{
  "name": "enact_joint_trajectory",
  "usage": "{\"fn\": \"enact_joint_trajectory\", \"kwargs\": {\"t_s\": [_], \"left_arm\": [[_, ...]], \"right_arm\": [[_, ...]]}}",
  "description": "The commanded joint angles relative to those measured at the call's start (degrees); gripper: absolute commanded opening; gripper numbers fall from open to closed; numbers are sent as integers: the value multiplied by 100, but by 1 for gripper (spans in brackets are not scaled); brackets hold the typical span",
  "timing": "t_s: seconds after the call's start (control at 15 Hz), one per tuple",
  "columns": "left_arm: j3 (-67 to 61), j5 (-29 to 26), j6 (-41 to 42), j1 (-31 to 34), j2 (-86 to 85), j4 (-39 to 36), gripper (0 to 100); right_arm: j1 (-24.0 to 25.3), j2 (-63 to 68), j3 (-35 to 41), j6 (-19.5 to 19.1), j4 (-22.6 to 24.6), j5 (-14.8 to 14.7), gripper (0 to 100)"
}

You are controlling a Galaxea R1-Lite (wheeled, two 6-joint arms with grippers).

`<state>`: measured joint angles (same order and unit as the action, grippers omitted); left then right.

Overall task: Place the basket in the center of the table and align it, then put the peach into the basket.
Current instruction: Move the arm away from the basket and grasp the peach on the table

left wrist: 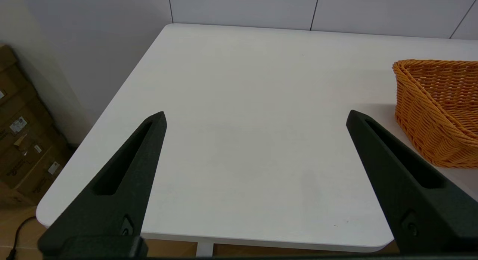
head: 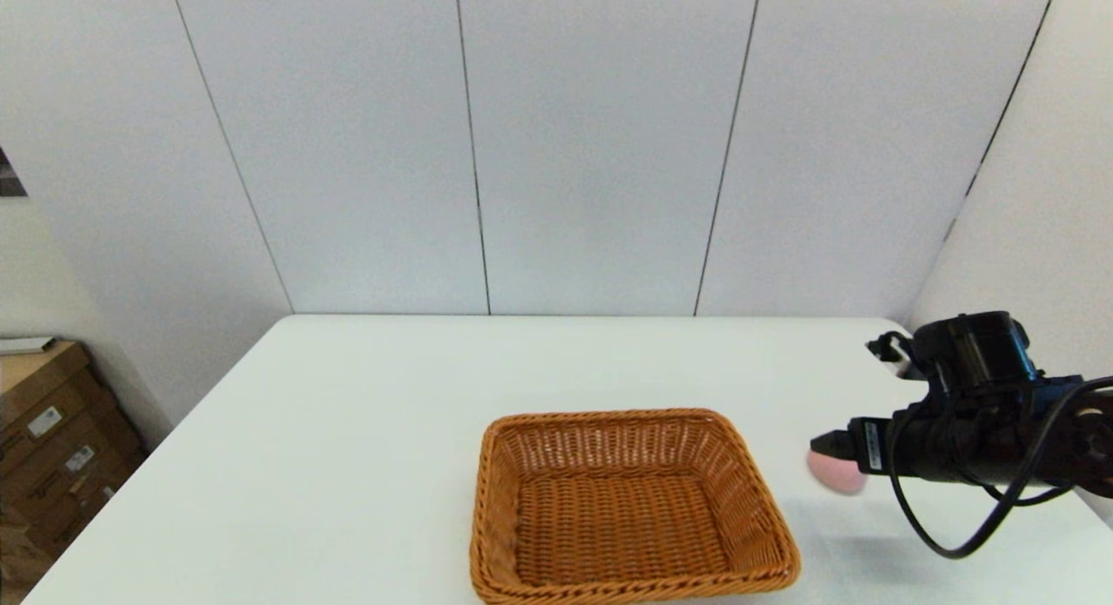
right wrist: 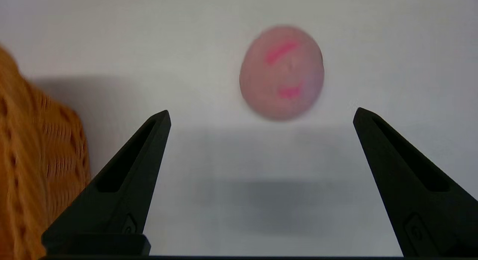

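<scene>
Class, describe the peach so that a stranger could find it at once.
Start at the white table and find the wicker basket. Just off its right side, below the right gripper, lies the peach: small, rounded, pale pink with darker blotches.

Cardboard boxes (head: 52, 431) left; perhaps labelled; panelled wall (head: 591, 144)

The head camera looks forward and down over the plain white table (head: 365, 396). Both wrist cameras sit low; all three share the orange-brown woven wicker basket (head: 626, 501), seemingly blurred in the right one.
</scene>
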<state>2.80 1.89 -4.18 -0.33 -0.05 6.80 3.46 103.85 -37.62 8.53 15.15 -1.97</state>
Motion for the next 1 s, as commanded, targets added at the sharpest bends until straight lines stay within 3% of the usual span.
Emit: {"fn": "enact_joint_trajectory", "kwargs": {"t_s": [0.07, 0.33, 0.4, 1.0], "left_arm": [[1, 4, 5, -2, -4, 5, 100], [1, 4, 5, -2, -4, 5, 100], [1, 4, 5, -2, -4, 5, 100], [1, 4, 5, -2, -4, 5, 100]], "right_arm": [[-3, 733, -158, 43, 418, -198, 100], [-39, 1225, -316, 52, 559, -233, 100], [-39, 1322, -360, 52, 559, -251, 0], [-83, 1243, -492, 96, 515, -251, 0]]}}
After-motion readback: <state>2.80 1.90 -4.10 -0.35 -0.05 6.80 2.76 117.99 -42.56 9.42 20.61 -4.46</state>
